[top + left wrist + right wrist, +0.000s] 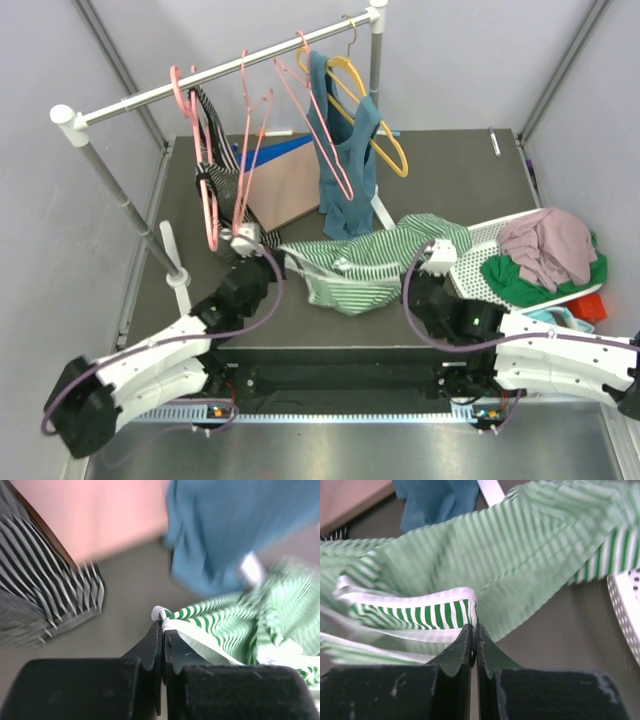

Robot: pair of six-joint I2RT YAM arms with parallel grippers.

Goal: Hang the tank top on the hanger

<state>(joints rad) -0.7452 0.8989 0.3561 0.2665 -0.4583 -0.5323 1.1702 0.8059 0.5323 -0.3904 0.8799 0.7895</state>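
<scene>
Over at the left of the dark table (pixel 450 170), a black-and-white striped garment (pixel 215 150) hung from the white rail (pixel 200 80) among thin pink hangers (pixel 244 90), its lower end close to the tank top (pixel 360 265). Just below them the left gripper (pixel 245 240) was clenched. Its wrist view showed the black fingers (pixel 150 650) pressed together on a white-trimmed corner of the green-and-white fabric.

From that corner the tank top stretched rightward above the table's near part, its middle sagging toward the near edge. Whether it cleared the surface could not be told. Behind it lay a brown board (pixel 290 190). A plain teal top (pixel 345 170) hung on a yellow hanger (pixel 385 150) from the rail, its hem close above the striped fabric.

Further right, the right gripper (pixel 440 255) was likewise clamped. In its wrist view the fingers (pixel 455 650) met on a folded, white-edged part of the tank top, with fabric fanning out beyond them. Just beside that gripper stood a white perforated basket (pixel 480 240) holding a mauve cloth (pixel 550 245) and a green cloth (pixel 520 280).
</scene>
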